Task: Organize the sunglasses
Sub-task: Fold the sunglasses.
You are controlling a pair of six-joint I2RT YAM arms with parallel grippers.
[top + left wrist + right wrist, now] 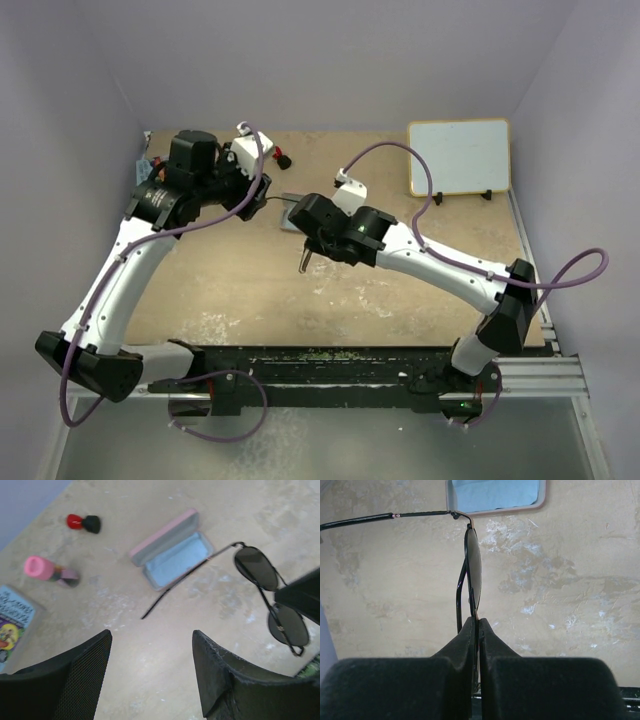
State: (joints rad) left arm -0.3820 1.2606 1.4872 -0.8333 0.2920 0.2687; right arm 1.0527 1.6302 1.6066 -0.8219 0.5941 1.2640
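Your right gripper [479, 625] is pinching the sunglasses [256, 569] by the frame, just beside the open pink case [175, 555], with one temple sticking out. Your left gripper [152, 640] hangs spread and empty. Left to do, I'd judge: fold that temple, case them, shut the lid.

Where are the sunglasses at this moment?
The sunglasses are at the right of the left wrist view, pinched in the right gripper, close to the open pink case.
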